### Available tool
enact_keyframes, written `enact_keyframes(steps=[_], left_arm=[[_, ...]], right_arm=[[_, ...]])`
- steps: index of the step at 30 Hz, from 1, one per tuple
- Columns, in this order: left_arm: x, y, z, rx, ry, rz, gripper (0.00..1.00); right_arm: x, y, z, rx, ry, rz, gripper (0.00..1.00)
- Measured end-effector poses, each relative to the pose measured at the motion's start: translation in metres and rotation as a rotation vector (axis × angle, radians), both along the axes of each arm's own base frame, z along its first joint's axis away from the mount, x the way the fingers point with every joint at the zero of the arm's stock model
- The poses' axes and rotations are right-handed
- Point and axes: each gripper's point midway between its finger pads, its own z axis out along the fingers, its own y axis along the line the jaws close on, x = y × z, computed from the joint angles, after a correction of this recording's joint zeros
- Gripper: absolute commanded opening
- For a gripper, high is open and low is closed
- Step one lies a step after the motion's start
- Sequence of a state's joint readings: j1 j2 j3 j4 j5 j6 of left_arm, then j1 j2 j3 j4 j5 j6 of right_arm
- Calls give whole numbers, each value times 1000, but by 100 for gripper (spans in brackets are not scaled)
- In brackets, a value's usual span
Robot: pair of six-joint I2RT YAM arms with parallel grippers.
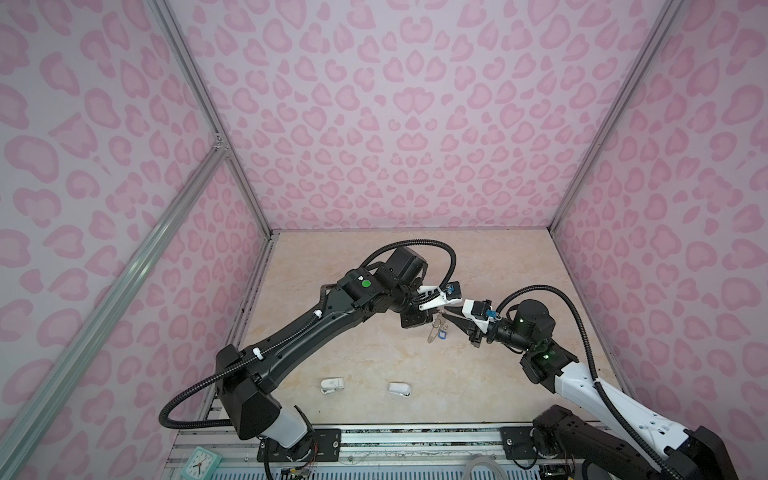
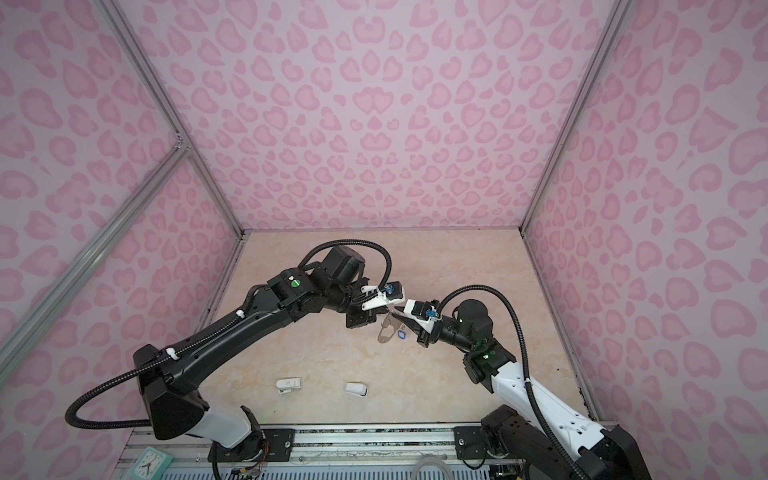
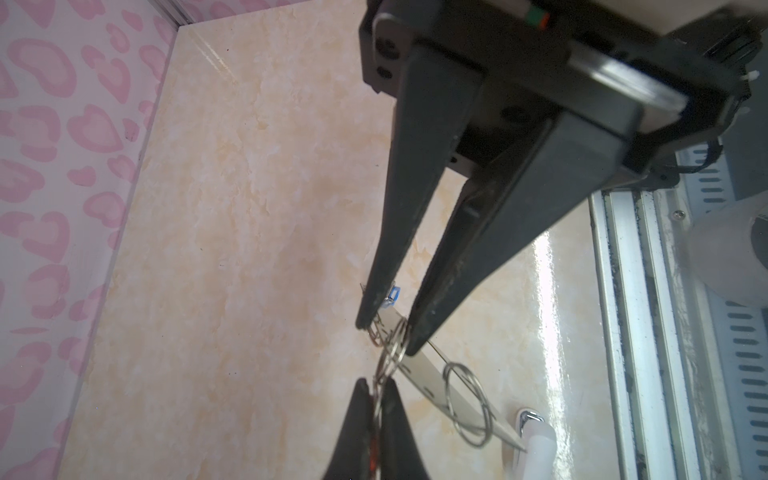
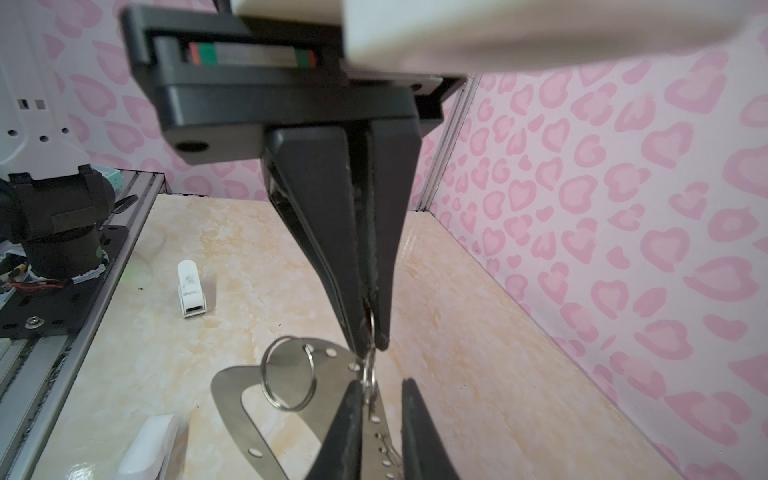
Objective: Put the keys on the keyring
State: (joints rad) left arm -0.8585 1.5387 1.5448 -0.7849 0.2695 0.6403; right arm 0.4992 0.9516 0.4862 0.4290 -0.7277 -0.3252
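Note:
The keyring (image 1: 434, 332) (image 2: 386, 332), a flat grey metal plate, hangs above the table's middle between both grippers. My left gripper (image 3: 376, 381) (image 4: 372, 345) is shut on a small wire ring (image 4: 370, 374) that reaches the plate's (image 4: 332, 376) holed edge. A bit of red shows between its pads, and the key itself is hidden. My right gripper (image 4: 383, 384) (image 3: 388, 336) stands open, its jaws either side of the plate's (image 3: 432, 380) edge and that ring. The blue tag (image 1: 443, 334) (image 3: 392, 296) of a key hangs at the plate beside the right fingers.
A larger split ring (image 4: 286, 374) (image 3: 467, 409) hangs loose on the plate. Two white plastic objects (image 1: 331, 385) (image 1: 399, 389) lie near the table's front. Beyond the front edge runs an aluminium rail (image 1: 415, 436). Pink patterned walls close in the other three sides.

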Motion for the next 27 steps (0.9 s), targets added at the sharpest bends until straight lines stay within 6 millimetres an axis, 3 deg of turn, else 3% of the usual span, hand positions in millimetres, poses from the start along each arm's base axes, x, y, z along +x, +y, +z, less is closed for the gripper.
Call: enact_keyframes(steps=[10,18,27], left_arm=[[-1,2,-3,5,5,2,3],[-1,2,-9,-13,-8,4,3],[3,0,-15,-72,-25,30,14]], right_arm=[[-3,5,-1,13,22,27,0],[-5,4,-1,53,31,25,0],[-3,2,7,116,33,1,0]])
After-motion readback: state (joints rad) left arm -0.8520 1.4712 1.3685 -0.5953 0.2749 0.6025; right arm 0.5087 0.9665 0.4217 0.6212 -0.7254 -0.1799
